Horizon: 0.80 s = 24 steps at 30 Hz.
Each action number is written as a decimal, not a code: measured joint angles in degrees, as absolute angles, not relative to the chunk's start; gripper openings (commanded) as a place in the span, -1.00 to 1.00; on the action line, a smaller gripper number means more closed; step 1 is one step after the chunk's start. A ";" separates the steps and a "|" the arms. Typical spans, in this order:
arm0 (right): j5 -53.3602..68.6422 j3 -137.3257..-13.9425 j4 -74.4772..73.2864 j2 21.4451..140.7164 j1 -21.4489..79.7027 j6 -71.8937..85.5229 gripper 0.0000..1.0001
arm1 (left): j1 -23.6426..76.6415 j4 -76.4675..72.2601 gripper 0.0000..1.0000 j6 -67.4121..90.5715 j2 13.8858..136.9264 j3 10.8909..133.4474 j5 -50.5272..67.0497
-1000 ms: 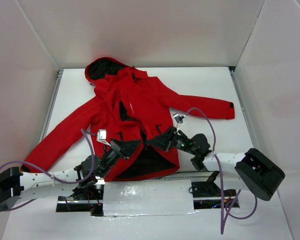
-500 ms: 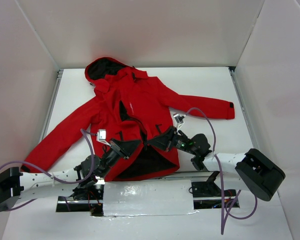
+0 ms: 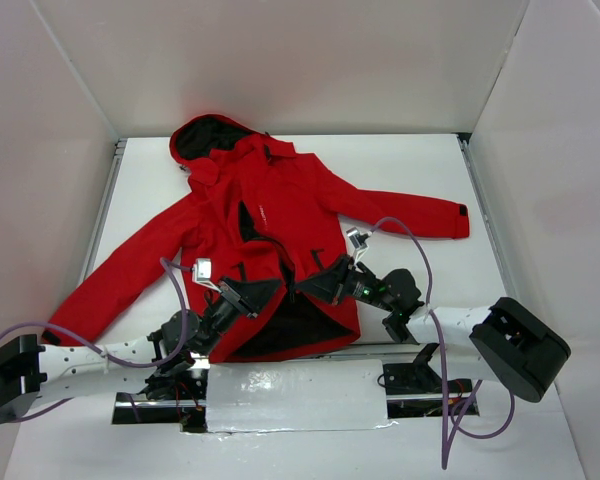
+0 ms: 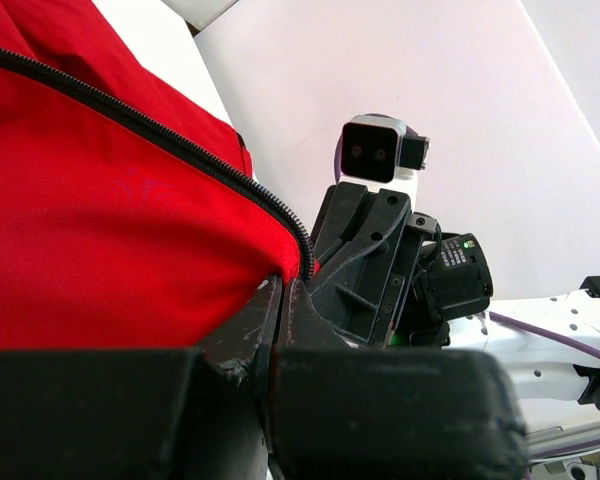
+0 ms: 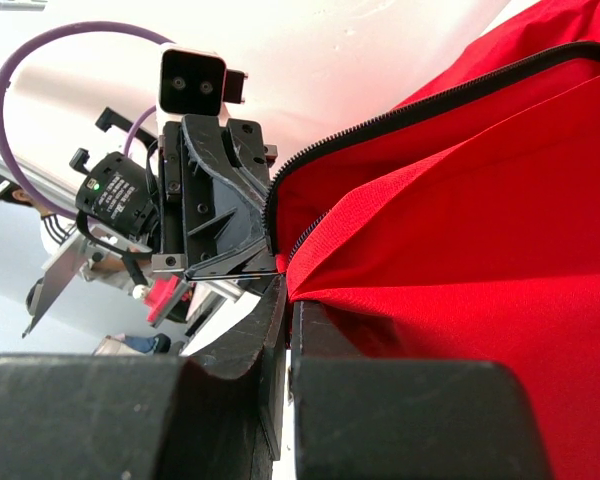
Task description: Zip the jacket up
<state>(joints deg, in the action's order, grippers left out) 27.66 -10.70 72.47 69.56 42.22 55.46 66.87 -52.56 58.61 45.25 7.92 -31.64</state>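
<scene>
A white bench (image 3: 410, 165) sat boxed in by plain white walls (image 3: 280, 60) behind and on both sides, evenly lit.

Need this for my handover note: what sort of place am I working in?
Probably a lab-style robot test cell: plain white panels wall in a white table, the left arm and right arm are mounted at its near edge, and the jacket lies spread on it.

One jacket (image 3: 280, 200); two pincers: left pincer (image 3: 277, 288), right pincer (image 3: 304, 291).
</scene>
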 measured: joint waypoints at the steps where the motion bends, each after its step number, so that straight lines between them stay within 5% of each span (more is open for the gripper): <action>1: 27.66 -10.70 72.47 69.56 42.22 55.46 -1.00 | 66.87 -52.53 -1.00 58.61 45.28 7.92 -31.64; 24: 27.20 -10.70 72.44 69.34 42.22 55.20 -1.00 | 66.87 -52.82 -1.00 58.94 47.18 7.92 -30.13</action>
